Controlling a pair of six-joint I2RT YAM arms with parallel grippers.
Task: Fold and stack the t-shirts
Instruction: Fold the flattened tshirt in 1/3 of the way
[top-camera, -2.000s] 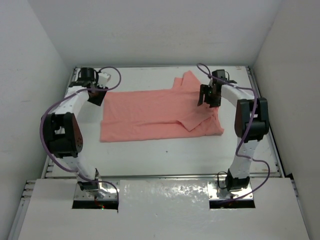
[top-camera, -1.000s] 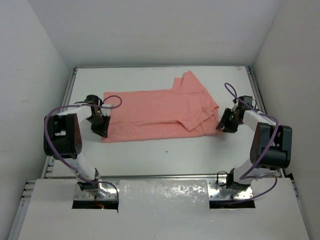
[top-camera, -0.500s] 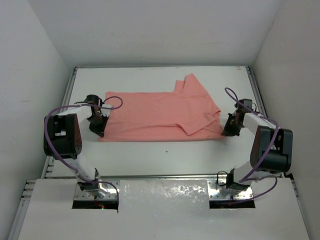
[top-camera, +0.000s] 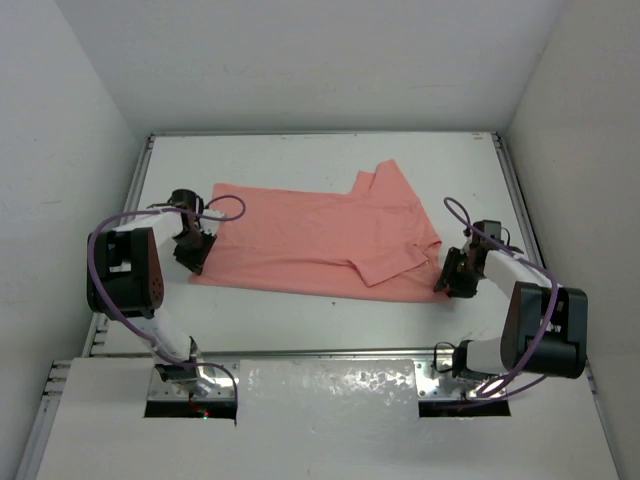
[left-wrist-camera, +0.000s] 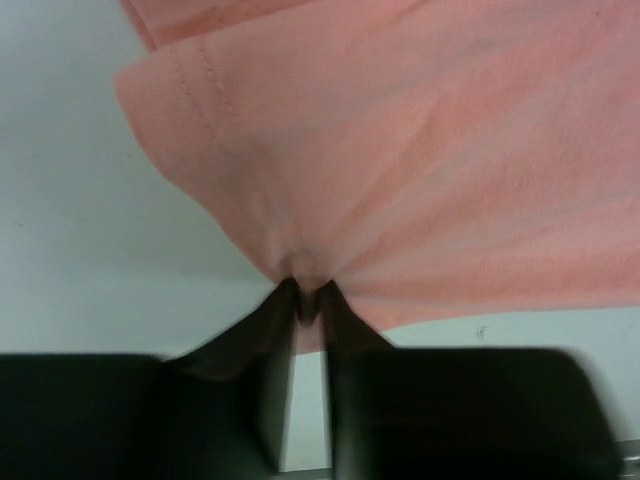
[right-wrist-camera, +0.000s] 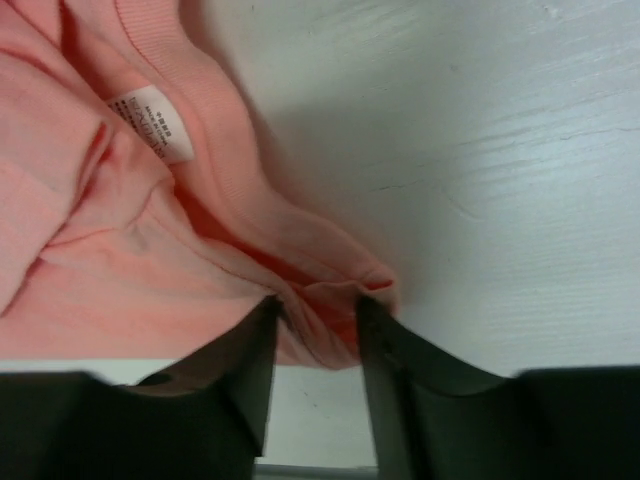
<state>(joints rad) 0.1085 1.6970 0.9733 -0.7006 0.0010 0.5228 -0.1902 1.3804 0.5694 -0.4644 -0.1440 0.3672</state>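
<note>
Left tool (top-camera: 194, 257) and right tool (top-camera: 447, 279) each clench a t-shirt (top-camera: 310, 235) edge; pull evenly, low, holding it taut.

Both arms have swung in from the far side, the left gripper (top-camera: 194, 252) and right gripper (top-camera: 446, 276) have each closed on the near edge of the t-shirt (top-camera: 310, 235), and the cloth between them has been dragged back towards their bases, drawn flatter.

Overhead camera looks down; both wrist cameras sit close against t-shirt (top-camera: 310, 240).
</note>
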